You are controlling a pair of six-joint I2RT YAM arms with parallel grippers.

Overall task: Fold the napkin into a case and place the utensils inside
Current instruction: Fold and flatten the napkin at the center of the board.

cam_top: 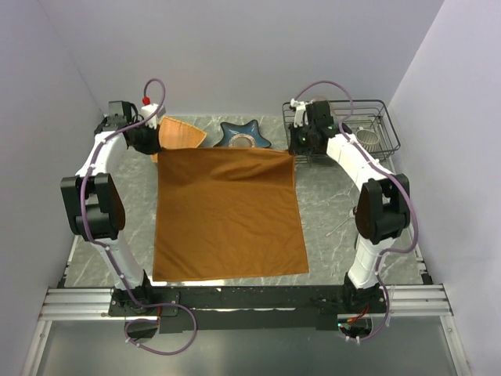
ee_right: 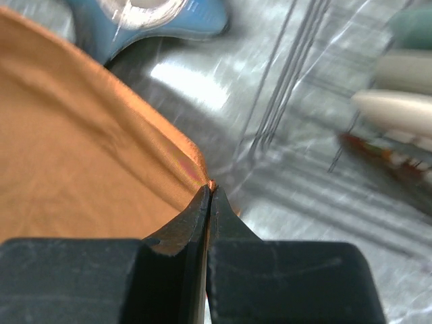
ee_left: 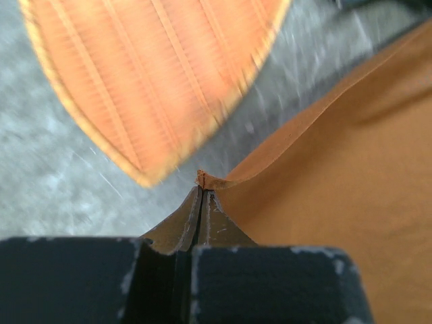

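The rust-orange napkin [cam_top: 227, 211] is spread open over the marble table, its far edge held well up. My left gripper [cam_top: 155, 149] is shut on the napkin's far left corner, seen in the left wrist view [ee_left: 202, 183] with the cloth [ee_left: 337, 189] trailing off right. My right gripper [cam_top: 296, 153] is shut on the far right corner, seen in the right wrist view [ee_right: 210, 189] with the cloth [ee_right: 81, 155] to its left. One thin silver utensil [cam_top: 338, 228] lies on the table right of the napkin, by the right arm. No folded case is in view.
A lighter orange woven triangular plate [cam_top: 182, 131] [ee_left: 162, 74] and a blue star-shaped dish [cam_top: 244, 137] [ee_right: 155, 20] sit just behind the napkin's far edge. A black wire rack [cam_top: 381, 117] stands at the back right with a metal cup [cam_top: 366, 141] inside.
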